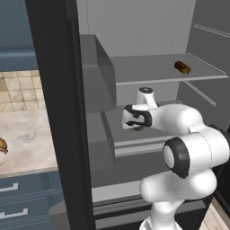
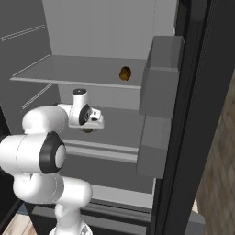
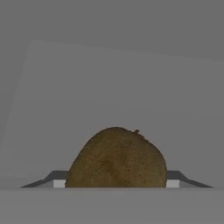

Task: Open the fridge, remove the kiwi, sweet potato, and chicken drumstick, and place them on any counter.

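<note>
Fridge door open, arm reaching onto the middle shelf. Tool has its tips on either side of the kiwi, apparently closed on it, contact edges hard to see. Sweet potato lies on the upper shelf. Chicken drumstick sits on the counter, likely done.

The white arm bends at the elbow and reaches forward — its end effector points downward, fingers set either side of a kiwi, closed on it.
</note>
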